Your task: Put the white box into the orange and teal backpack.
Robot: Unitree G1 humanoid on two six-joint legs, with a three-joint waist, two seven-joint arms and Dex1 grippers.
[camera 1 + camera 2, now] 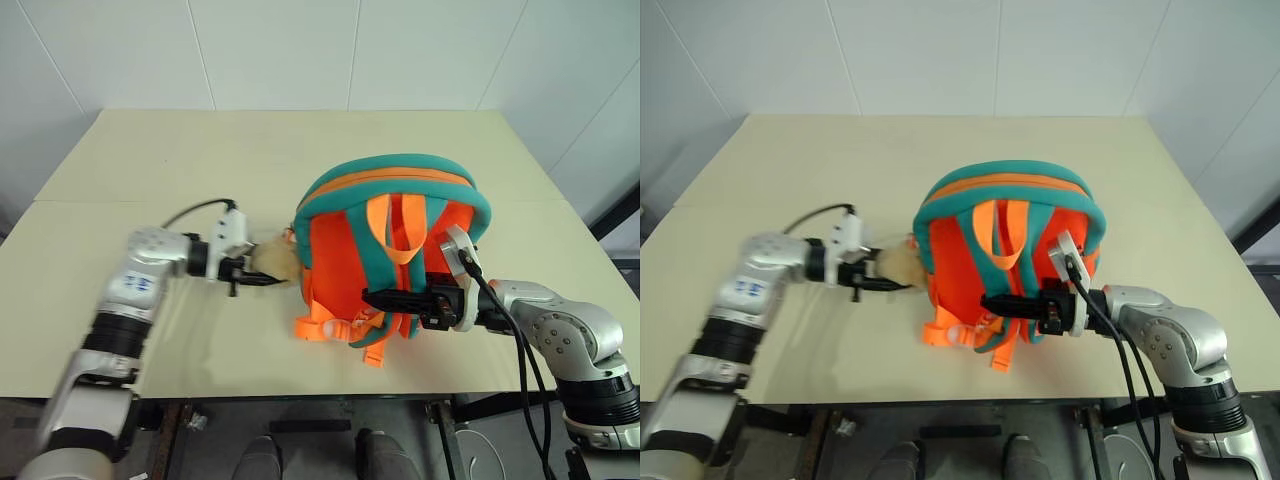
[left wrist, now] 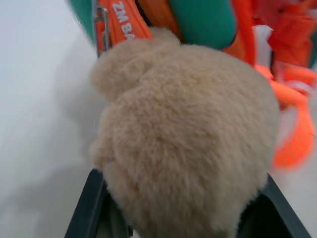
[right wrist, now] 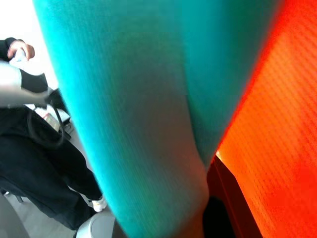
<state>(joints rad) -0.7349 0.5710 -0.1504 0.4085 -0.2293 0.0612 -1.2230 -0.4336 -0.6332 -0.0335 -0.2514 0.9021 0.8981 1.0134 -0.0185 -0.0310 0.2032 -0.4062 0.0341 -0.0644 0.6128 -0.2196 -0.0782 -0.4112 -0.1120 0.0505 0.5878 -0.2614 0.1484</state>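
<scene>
The orange and teal backpack (image 1: 345,250) stands on the table with its straps facing the front edge. The white box is out of view. A tan plush animal head (image 1: 275,262) hangs off the backpack's left side. My left gripper (image 1: 250,272) is shut on this plush head (image 2: 188,139), which fills the gap between its fingers (image 2: 86,208). From the right, my right gripper (image 1: 375,296) reaches across the lower straps. It is shut on a teal strap (image 3: 138,99), right against the orange fabric (image 3: 277,124).
The beige table (image 1: 200,160) has free room to the left of and behind the backpack. Orange webbing loops and buckles (image 1: 325,327) trail toward the front edge. White walls stand behind. A person in dark clothes (image 3: 29,148) is beside the table in the right wrist view.
</scene>
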